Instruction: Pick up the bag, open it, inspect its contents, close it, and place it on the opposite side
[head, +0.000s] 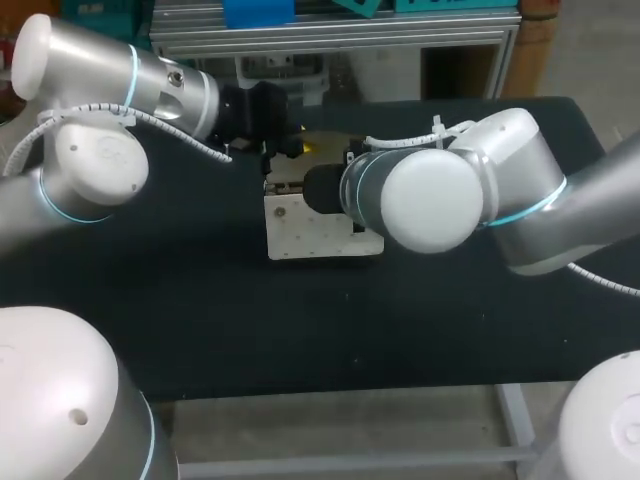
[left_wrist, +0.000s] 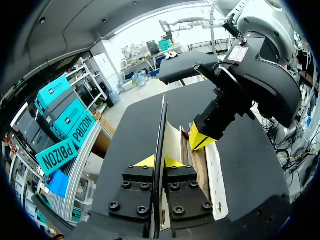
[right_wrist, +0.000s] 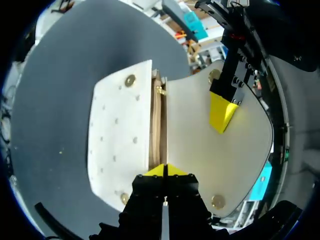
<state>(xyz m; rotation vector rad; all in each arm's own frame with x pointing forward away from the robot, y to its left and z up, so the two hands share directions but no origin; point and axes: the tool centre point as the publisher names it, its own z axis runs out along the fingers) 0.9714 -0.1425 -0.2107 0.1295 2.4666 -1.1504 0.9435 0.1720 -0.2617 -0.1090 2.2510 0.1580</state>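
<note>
The bag (head: 300, 230) is held up over the table (head: 200, 320) between the two arms, with its mouth (right_wrist: 157, 130) open. The left gripper (left_wrist: 156, 162), on the far side of the bag, is clamped on the flap (left_wrist: 162, 125) and holds it lifted back from the front panel (right_wrist: 120, 135). The right gripper (right_wrist: 164, 171) sits at the near end of the mouth with its tips pressed together. It seems to pinch the bag's upper edge there, though the wrist view is too tight to be sure how much material it has.

I judge this to be the inspecting step: the flap is up and the brown inside of the bag is exposed, but no contents can be made out. Closing comes next. That calls for the right gripper to let go of the mouth and clear the bag. The left can then lower the flap onto the front panel so the brass snaps (right_wrist: 130, 80) meet their mates.
</note>
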